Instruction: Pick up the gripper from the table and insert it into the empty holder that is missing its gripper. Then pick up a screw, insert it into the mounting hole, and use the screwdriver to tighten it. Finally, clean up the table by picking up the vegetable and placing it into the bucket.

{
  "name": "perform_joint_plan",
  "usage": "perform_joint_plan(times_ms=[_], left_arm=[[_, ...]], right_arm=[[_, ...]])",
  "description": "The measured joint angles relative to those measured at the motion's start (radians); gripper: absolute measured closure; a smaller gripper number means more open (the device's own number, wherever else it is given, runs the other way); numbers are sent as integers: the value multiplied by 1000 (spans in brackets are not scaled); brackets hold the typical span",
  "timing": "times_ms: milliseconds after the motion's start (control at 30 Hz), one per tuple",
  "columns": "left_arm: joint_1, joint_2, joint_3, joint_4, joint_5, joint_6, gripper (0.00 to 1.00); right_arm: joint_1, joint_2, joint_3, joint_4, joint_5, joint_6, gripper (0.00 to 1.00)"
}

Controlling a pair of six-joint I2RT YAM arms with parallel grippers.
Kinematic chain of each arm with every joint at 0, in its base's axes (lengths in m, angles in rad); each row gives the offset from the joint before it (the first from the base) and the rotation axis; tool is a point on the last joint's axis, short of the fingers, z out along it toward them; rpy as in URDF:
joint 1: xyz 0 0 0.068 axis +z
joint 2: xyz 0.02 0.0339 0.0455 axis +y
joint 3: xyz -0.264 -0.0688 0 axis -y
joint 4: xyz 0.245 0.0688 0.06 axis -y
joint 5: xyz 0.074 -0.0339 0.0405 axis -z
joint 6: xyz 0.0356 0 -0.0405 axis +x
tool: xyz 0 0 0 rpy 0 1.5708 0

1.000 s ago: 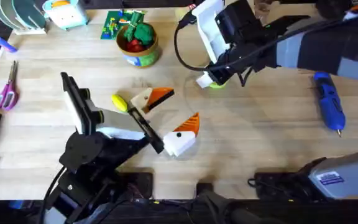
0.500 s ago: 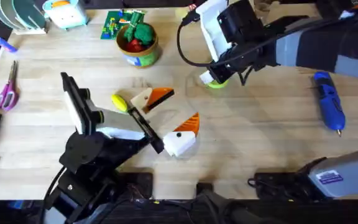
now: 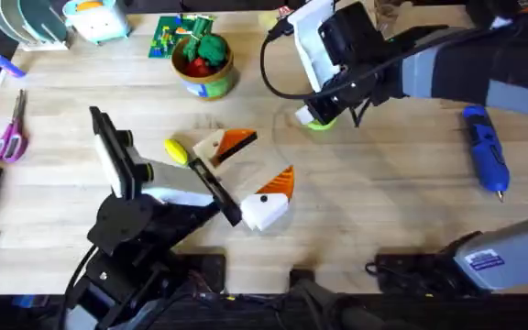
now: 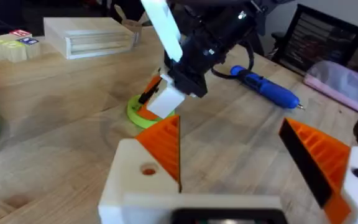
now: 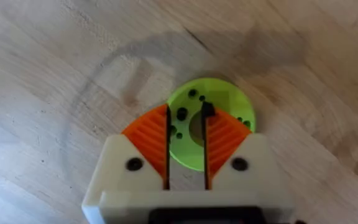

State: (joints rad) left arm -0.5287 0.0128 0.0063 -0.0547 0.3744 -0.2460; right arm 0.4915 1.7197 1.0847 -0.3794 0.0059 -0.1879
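Right claw (image 5: 186,112) hangs low over the lime-green disc (image 5: 229,93), its orange pads drawn close with a narrow gap between them. One small black screw (image 5: 207,111) sits at a pad tip, though it does not look pinched yet. I judge the step in hand to be the screw pick. The holder (image 3: 211,147) already carries the orange gripper (image 3: 238,139) and serves as one finger of the left claw (image 4: 229,124), which stands spread wide. Its mounting hole (image 4: 148,169) looks empty and faces up. In the overhead view the holder lies left of the right claw and closer to the arm bases, with bare tabletop (image 3: 383,211) between them. The right arm is therefore the one placed to carry a screw across to it. The screwdriver (image 3: 484,156) lies to that arm's right, well apart, its long axis running away from the bases and its tip toward the near edge. The vegetable (image 3: 177,151) rests just beside the holder. The bucket (image 3: 204,69) stands farther back, already holding red and green toys.
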Motion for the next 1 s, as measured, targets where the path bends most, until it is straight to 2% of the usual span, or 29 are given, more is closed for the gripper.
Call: perform_joint_plan(times_ms=[300, 433, 800, 1000], left_arm=[[0, 0, 0, 0, 0, 0, 7], [0, 0, 0, 0, 0, 0, 8], [0, 0, 0, 0, 0, 0, 9], [0, 0, 0, 0, 0, 0, 8]], right_arm=[[2, 0, 0, 3, 0, 0, 855], [2, 0, 0, 6, 0, 1, 986], [2, -5, 5, -13, 0, 0, 993], [2, -88, 63, -97, 0, 0, 993]])
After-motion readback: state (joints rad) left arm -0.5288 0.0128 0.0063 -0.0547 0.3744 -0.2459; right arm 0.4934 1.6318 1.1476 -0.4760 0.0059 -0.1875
